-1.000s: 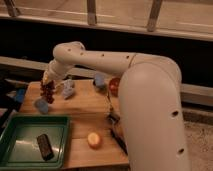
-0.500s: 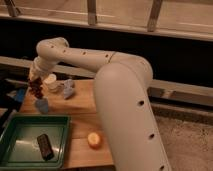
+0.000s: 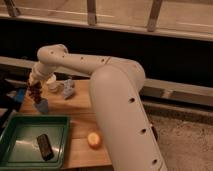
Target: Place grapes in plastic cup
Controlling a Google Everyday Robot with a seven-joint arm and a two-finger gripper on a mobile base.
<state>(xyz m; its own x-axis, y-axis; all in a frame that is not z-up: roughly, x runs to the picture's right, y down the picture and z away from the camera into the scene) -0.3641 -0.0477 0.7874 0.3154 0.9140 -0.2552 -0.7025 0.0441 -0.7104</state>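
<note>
— One arm only; where has it got to?
— Its gripper (image 3: 35, 84) hangs over the left end of the wooden table (image 3: 82, 125), closed on the grapes (image 3: 35, 93).
— And the cluster itself?
— It dangles right above the plastic cup (image 3: 42, 105), its tip at the rim.
— Anything else about?
— A white cup (image 3: 51, 83), a green tray (image 3: 30, 137) holding a dark object (image 3: 45, 146), and an orange fruit (image 3: 93, 139)

White arm bent left and down, claw (image 3: 35, 85) low beyond its elbow
</note>
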